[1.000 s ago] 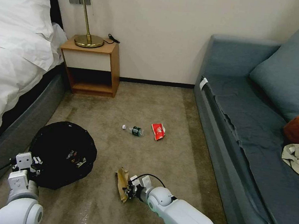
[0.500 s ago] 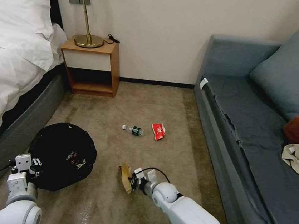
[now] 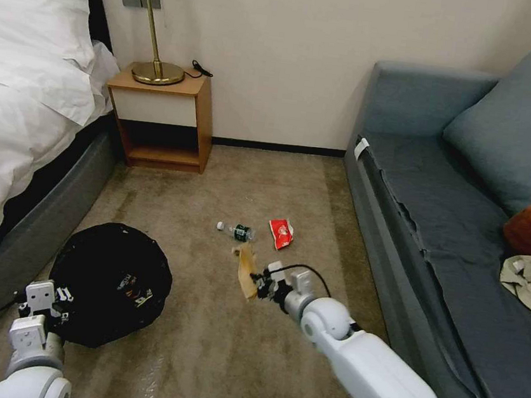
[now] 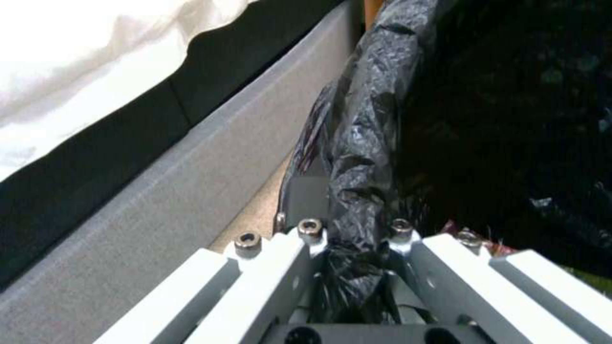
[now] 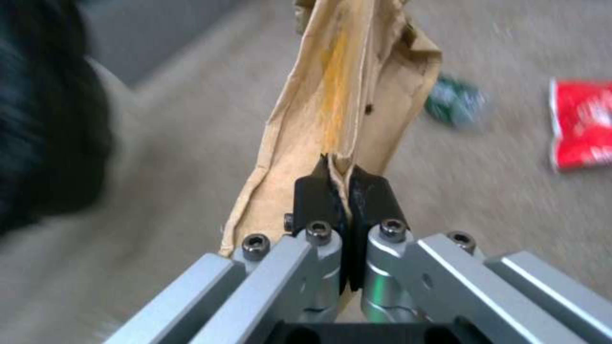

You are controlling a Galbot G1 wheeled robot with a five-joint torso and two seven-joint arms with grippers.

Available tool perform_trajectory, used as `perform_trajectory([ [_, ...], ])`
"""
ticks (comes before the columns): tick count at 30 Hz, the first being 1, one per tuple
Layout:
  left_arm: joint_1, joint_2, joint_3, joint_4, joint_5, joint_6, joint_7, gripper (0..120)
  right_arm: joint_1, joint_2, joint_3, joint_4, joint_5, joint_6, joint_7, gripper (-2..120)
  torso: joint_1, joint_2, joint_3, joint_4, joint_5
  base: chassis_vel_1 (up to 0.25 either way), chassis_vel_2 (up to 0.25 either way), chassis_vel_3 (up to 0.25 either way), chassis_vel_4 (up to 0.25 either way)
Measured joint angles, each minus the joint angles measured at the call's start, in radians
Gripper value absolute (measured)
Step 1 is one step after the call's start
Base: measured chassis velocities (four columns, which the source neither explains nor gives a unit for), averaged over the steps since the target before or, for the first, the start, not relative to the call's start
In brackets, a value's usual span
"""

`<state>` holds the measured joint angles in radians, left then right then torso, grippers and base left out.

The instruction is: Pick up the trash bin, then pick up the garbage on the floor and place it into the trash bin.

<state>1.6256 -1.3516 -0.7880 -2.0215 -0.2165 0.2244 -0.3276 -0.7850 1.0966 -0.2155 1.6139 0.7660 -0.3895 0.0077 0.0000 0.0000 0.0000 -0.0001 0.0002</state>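
The trash bin (image 3: 109, 283), lined with a crinkly black bag, hangs at the lower left beside the bed. My left gripper (image 3: 55, 303) is shut on its rim; the left wrist view shows the black bag (image 4: 363, 157) pinched between the fingers. My right gripper (image 3: 257, 284) is shut on a tan-brown scrap of garbage (image 3: 245, 270), which hangs above the carpet. The right wrist view shows that scrap (image 5: 338, 110) clamped between the black pads (image 5: 312, 191). A clear bottle with a green label (image 3: 237, 231) and a red snack packet (image 3: 281, 233) lie on the carpet just beyond.
A bed (image 3: 21, 101) runs along the left and a blue sofa (image 3: 455, 214) along the right. A wooden nightstand (image 3: 160, 117) with a lamp (image 3: 147, 13) stands at the far wall. Open carpet (image 3: 209, 359) lies between the two arms.
My right gripper has lifted the tan-brown scrap off the carpet and carried it away from me, toward the bottle. The bin and left arm have shifted only slightly.
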Motion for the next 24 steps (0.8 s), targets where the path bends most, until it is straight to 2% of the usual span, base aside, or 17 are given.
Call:
perform_trajectory([
  [1, 0.006, -0.004, 0.007, 0.0, 0.002, -0.004, 0.0, 2, -0.001, -0.027, 0.002, 0.081, 0.049, -0.012, 0.01, 0, 0.0, 0.0, 0.0, 0.0, -0.0001, 0.0, 0.0, 0.0, 0.0],
  [2, 0.007, -0.004, 0.008, 0.0, 0.002, -0.005, 0.0, 2, -0.001, -0.03, 0.002, 0.089, 0.054, -0.013, 0.011, 0, 0.0, 0.0, 0.0, 0.0, -0.0002, 0.0, 0.0, 0.0, 0.0],
  [3, 0.014, -0.011, 0.018, -0.002, 0.008, -0.009, 0.0, 2, 0.001, -0.052, -0.006, 0.156, 0.091, -0.02, 0.016, 0, 0.0, 0.0, 0.0, -0.0001, -0.0003, 0.0, 0.0, 0.0, 0.0],
  [6, 0.019, -0.016, 0.029, -0.003, 0.014, -0.01, -0.001, 2, 0.01, -0.062, -0.027, 0.219, 0.155, -0.035, 0.042, 0, 0.0, 0.0, 0.0, 0.0, -0.0002, 0.0, 0.0, 0.0, 0.0],
  [13, 0.013, -0.014, 0.042, -0.004, 0.022, -0.007, -0.002, 2, 0.069, -0.042, -0.108, 0.266, 0.239, -0.054, 0.058, 0, 0.0, 0.0, 0.0, 0.0, -0.0003, 0.0, 0.0, 0.0, 0.0],
  [16, 0.007, -0.013, 0.056, -0.009, 0.006, 0.01, -0.001, 2, 0.122, 0.001, -0.178, 0.233, 0.263, -0.049, 0.045, 0, 0.0, 0.0, 0.0, 0.0001, -0.0005, 0.0, 0.0, 0.0, 0.0],
  [17, 0.004, -0.016, 0.066, -0.013, 0.002, 0.017, 0.001, 2, 0.146, 0.037, -0.22, 0.203, 0.264, -0.043, 0.036, 0, 0.0, 0.0, 0.0, 0.0001, -0.0004, 0.0, 0.0, 0.0, 0.0],
  [18, 0.004, -0.016, 0.066, -0.013, 0.002, 0.017, 0.001, 2, 0.146, 0.037, -0.22, 0.203, 0.264, -0.043, 0.036, 0, 0.0, 0.0, 0.0, 0.0001, -0.0004, 0.0, 0.0, 0.0, 0.0],
  [19, 0.001, -0.02, 0.072, -0.015, 0.002, 0.021, 0.001, 2, 0.164, 0.074, -0.253, 0.172, 0.261, -0.04, 0.029, 0, 0.0, 0.0, 0.0, 0.0001, -0.0003, 0.0, 0.0, 0.0, 0.0],
  [20, 0.001, -0.02, 0.072, -0.015, 0.002, 0.021, 0.001, 2, 0.164, 0.074, -0.253, 0.172, 0.261, -0.04, 0.029, 0, 0.0, 0.0, 0.0, 0.0001, -0.0003, 0.0, 0.0, 0.0, 0.0],
  [22, 0.001, -0.026, 0.075, -0.015, 0.002, 0.022, 0.001, 2, 0.18, 0.15, -0.302, 0.105, 0.243, -0.033, 0.021, 0, 0.0, 0.0, 0.0, 0.0003, -0.0005, 0.0, 0.0, 0.0, 0.0],
  [24, 0.004, -0.028, 0.075, -0.016, 0.002, 0.022, 0.0, 2, 0.181, 0.165, -0.311, 0.089, 0.239, -0.031, 0.02, 0, 0.0, 0.0, 0.0, 0.0003, -0.0004, 0.0, 0.0, 0.0, 0.0],
])
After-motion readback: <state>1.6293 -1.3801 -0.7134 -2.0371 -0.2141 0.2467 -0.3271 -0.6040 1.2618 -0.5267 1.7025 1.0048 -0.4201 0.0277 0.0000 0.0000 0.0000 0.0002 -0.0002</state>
